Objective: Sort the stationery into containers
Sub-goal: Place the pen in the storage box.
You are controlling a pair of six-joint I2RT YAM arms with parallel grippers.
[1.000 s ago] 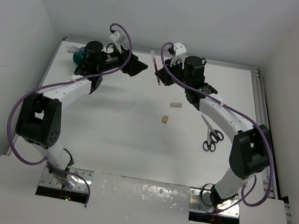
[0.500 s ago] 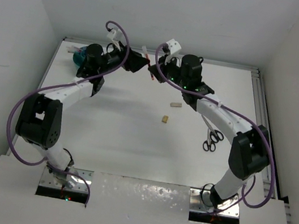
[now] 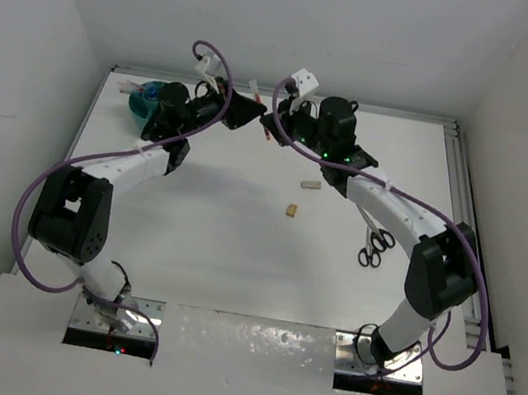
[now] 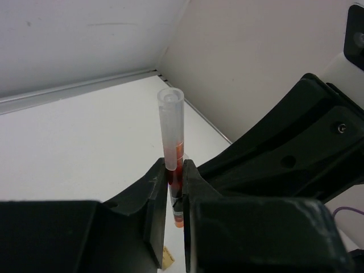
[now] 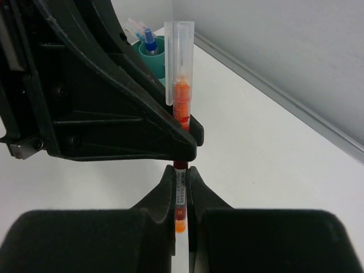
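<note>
A red pen (image 3: 266, 135) with a clear cap (image 5: 179, 57) hangs in the air at the back of the table, held between both arms. My left gripper (image 4: 174, 169) is shut on the pen's (image 4: 171, 128) upper barrel, just below the cap. My right gripper (image 5: 181, 173) is shut on the lower, labelled end. The two grippers (image 3: 252, 112) (image 3: 275, 129) nearly touch. The teal tub (image 3: 140, 102) stands at the back left, and a blue-capped item (image 5: 149, 37) sticks out of it. Black-handled scissors (image 3: 373, 242) lie at the right. A tan eraser (image 3: 291, 210) lies mid-table.
A second small pale block (image 3: 311, 183) lies near the eraser, under the right arm. Walls close in the table at the back and on both sides. A metal rail (image 3: 460, 180) runs along the right edge.
My left gripper has moved right to the pen that the right gripper holds, and its jaws have shut on the barrel. The right gripper shifted slightly left towards it.
</note>
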